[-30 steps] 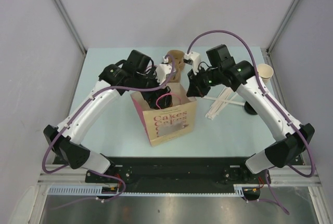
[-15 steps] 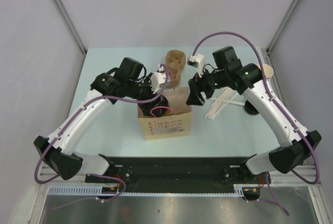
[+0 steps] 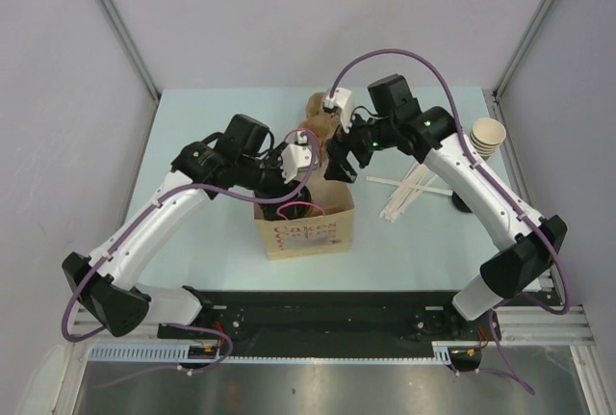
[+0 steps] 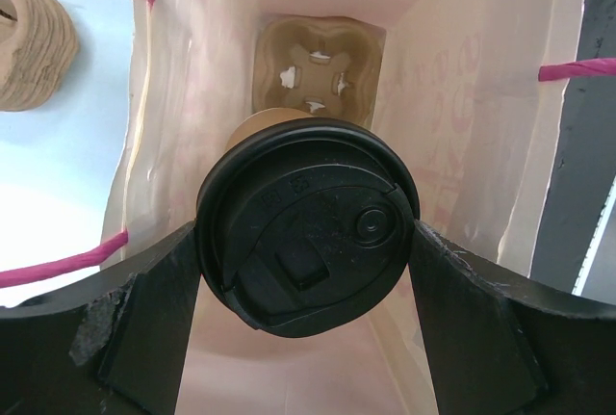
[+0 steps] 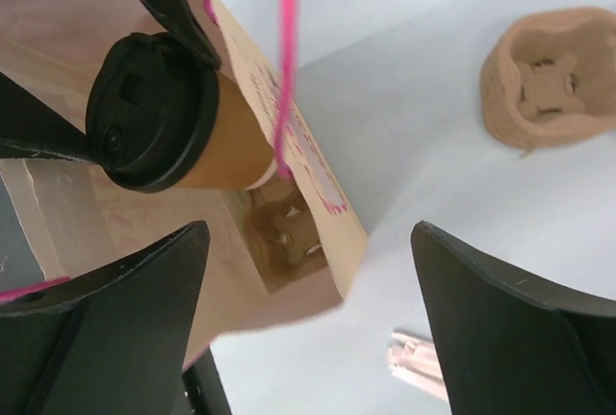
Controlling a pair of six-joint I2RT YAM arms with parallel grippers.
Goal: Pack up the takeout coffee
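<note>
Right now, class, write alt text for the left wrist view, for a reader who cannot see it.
The left gripper grips the takeout coffee, a brown cup with a black lid, in the mouth of the brown paper bag. A cardboard cup carrier lies at the bag's bottom.

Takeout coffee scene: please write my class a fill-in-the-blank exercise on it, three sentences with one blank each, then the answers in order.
1. The left gripper grips the takeout coffee by its black ____.
2. A cardboard cup carrier lies at the ____ of the paper bag.
3. The right gripper holds nothing, and its jaws stand ____.

Missing words: lid; bottom; open.
</note>
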